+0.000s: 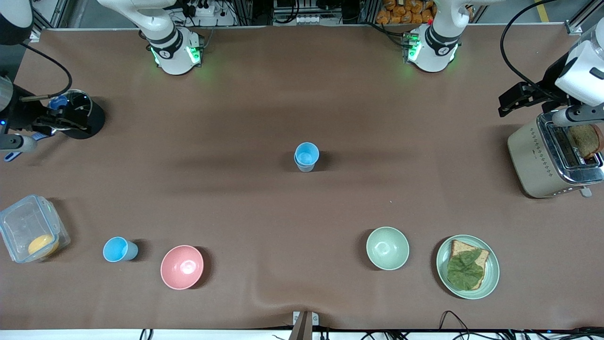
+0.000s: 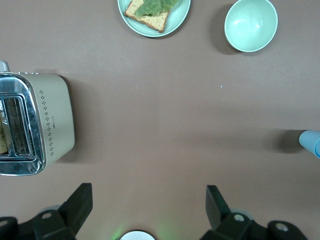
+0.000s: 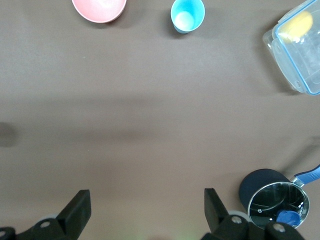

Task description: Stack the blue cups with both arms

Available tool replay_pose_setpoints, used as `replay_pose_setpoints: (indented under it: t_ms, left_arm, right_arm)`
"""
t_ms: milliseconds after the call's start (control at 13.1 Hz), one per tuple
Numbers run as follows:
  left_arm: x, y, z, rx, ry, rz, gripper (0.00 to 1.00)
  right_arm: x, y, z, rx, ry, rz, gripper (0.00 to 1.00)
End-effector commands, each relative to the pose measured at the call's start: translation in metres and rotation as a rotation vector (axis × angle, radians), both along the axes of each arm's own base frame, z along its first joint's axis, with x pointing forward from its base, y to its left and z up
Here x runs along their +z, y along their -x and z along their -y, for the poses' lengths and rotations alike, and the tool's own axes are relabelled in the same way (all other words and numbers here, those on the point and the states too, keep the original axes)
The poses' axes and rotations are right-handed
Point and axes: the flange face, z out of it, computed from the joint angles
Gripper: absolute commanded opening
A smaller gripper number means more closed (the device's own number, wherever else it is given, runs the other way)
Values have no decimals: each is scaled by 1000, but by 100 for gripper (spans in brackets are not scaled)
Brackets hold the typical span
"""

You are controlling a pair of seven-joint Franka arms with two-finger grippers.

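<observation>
Nearest the front camera, toward the right arm's end, we find a cup point(image 1: 120, 249) standing alone and upright, mouth up, just beside the pink bowl point(image 1: 182, 267). The box point(image 1: 28, 231), holding something orange, sits near it at the table's end. Toward the left arm's end lie the green bowl point(image 1: 387, 248) and a plate point(image 1: 491, 270) with bread and a leaf on it.

Farther off, mid-table and well apart from everything else, stands the stack point(image 1: 306, 157). We read it as a bright blue cup nested in a duller one.

Farthest are the toaster point(image 1: 533, 160) at the left arm's end and the pan point(image 1: 80, 120) at the right arm's end. The left gripper point(image 2: 147, 205) hangs by the toaster and the right gripper point(image 3: 145, 205) over the pan. Both are released, fingers spread wide, grasping nothing.

Risks, in our judgement:
- A finger coming down on the lone cup could strike the pink bowl, given how close the two stand.
- The light, tapered cup may tip or slip in an off-centre pinch.
- Lowering it off-axis could topple the stack unless the other arm steadies it.

Count:
- Three cups as we read them.
- Two bowls.
- One each of plate, box, toaster and pan.
- Two grippers.
</observation>
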Motion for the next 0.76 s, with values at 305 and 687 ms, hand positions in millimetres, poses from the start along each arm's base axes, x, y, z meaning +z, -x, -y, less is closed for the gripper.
replay_pose_setpoints:
  t_ms: [305,687]
  left_arm:
    - [17,-4,2,-30,14,42,100]
    - [17,-5,-4,-22,11,41,100]
  right_arm:
    - [9,1,14,-33,-51,9,100]
    - [6,3,12,-40,-50,-12,100]
